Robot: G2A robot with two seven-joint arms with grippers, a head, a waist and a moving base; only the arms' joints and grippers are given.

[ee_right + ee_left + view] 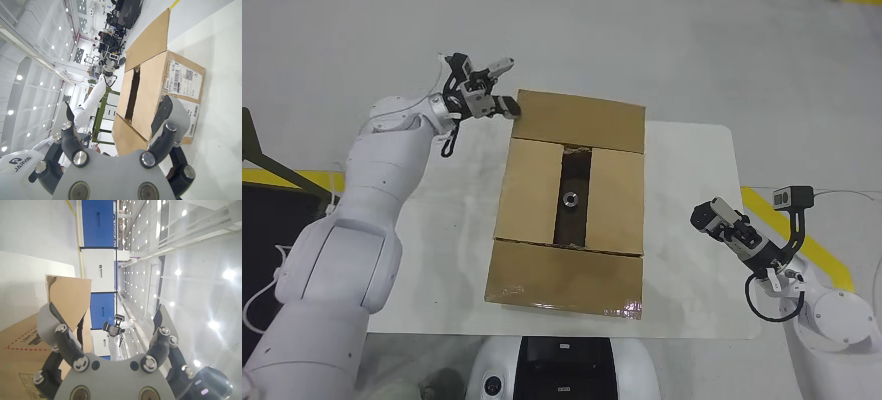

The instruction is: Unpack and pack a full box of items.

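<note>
1. Left gripper (508, 87): fingers spread wide, empty; one finger rests against the far-left corner of the far flap (582, 120).
2. Right gripper (710, 212): likewise spread, empty, above the white table (692, 160) on its right side, well apart from the box.
3. Cardboard box (537, 190) sits mid-table; far flap raised, near flap (562, 280) folded outward.
4. Two side flaps lie almost closed, covering most of the opening; a round metal part (569, 199) shows in the dark gap between them.
5. Shipping labels (181, 79) on the box's right wall.

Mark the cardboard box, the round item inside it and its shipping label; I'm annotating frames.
cardboard box (527, 190), top view, on an inner flap.
round item (569, 199), top view, on its centre, in the flap gap.
shipping label (184, 79), right wrist view, on its middle.
</note>
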